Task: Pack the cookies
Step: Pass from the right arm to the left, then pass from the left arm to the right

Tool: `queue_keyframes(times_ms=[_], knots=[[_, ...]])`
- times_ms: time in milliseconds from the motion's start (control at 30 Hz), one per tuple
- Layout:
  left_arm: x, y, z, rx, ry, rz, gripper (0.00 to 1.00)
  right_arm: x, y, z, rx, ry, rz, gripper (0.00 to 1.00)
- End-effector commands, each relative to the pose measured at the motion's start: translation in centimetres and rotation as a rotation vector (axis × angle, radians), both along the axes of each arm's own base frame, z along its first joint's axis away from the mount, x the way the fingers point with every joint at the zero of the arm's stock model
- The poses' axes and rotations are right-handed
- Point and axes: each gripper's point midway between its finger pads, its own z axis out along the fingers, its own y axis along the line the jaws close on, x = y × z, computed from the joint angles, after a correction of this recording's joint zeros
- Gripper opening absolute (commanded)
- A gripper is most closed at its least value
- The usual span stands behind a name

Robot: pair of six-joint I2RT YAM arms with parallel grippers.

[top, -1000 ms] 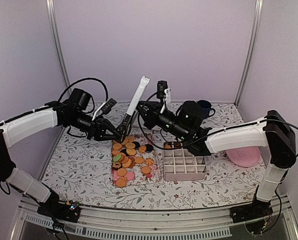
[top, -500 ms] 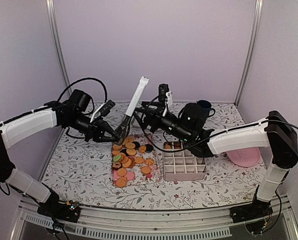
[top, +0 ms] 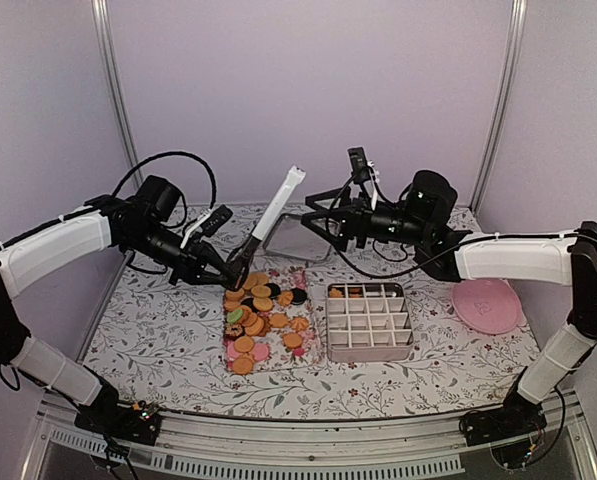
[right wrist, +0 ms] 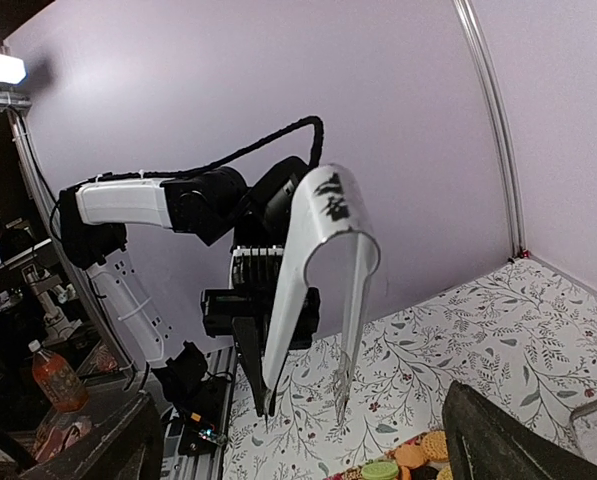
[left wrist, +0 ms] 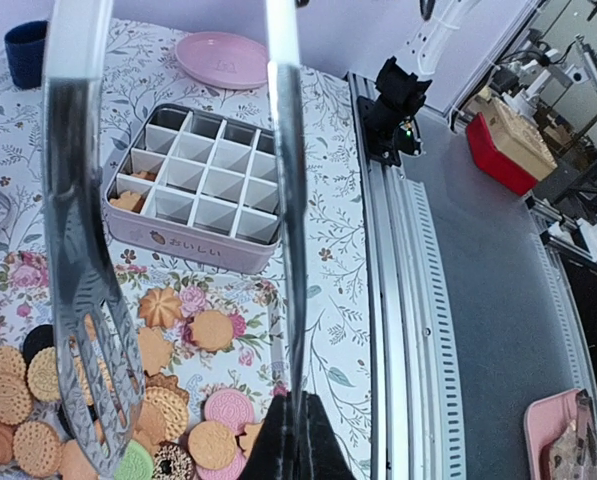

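The cookies [top: 261,316] lie heaped on a floral tray [top: 313,345] left of a divided pink box [top: 369,322]; the left wrist view shows the same cookies [left wrist: 213,330] and the box [left wrist: 200,190]. My left gripper [top: 238,262] is shut on one arm of white-handled metal tongs [top: 278,203], which slant up to the right. In the left wrist view the gripper [left wrist: 300,425] pinches the thin arm of the tongs [left wrist: 286,200], and the slotted blade hangs over the cookies. My right gripper [top: 314,210] stands open, clear of the tongs [right wrist: 318,260].
A pink plate [top: 487,305] sits right of the box. A clear lid [top: 300,238] lies behind the tray. A dark blue cup [left wrist: 25,52] stands at the back. A few cookies [top: 339,293] rest in the box's back row. The table's metal rail [left wrist: 403,300] is near.
My right gripper opened, let go of the tongs and drew back up and to the right. My left gripper closed on the tongs and holds them alone.
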Motion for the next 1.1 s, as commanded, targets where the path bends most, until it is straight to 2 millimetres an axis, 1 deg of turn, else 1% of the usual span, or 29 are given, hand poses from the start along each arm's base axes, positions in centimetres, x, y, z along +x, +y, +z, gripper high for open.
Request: queue_keyframes(times_ms=[0, 67, 100, 267, 400, 633, 900, 1067], knots=[[-0.4, 0.0, 0.9, -0.006, -0.059, -0.030, 0.00, 0.2, 0.7, -0.5, -0.080, 0.031, 0.131, 0.99], [-0.5, 0.0, 0.8, -0.005, -0.060, -0.034, 0.00, 0.5, 1.2, -0.6, -0.100, 0.022, 0.159, 0.99], [-0.5, 0.0, 0.7, -0.004, -0.060, -0.035, 0.00, 0.6, 1.5, -0.1, -0.099, 0.014, 0.174, 0.99], [-0.7, -0.2, 0.7, -0.004, -0.059, -0.044, 0.00, 1.2, 2.6, -1.0, -0.115, 0.033, 0.220, 0.99], [-0.8, -0.3, 0.7, -0.007, -0.056, -0.051, 0.00, 1.4, 3.4, -1.1, -0.105, 0.042, 0.243, 1.00], [-0.8, -0.3, 0.1, 0.004, -0.050, -0.054, 0.00, 0.7, 5.2, -1.4, -0.103, 0.047, 0.294, 0.89], [-0.7, -0.4, 0.0, 0.008, -0.052, -0.052, 0.00, 0.5, 5.7, -0.8, -0.087, 0.050, 0.318, 0.77], [-0.5, -0.4, -0.1, 0.014, -0.057, -0.045, 0.00, 0.1, 6.0, -0.9, -0.091, 0.059, 0.334, 0.71]])
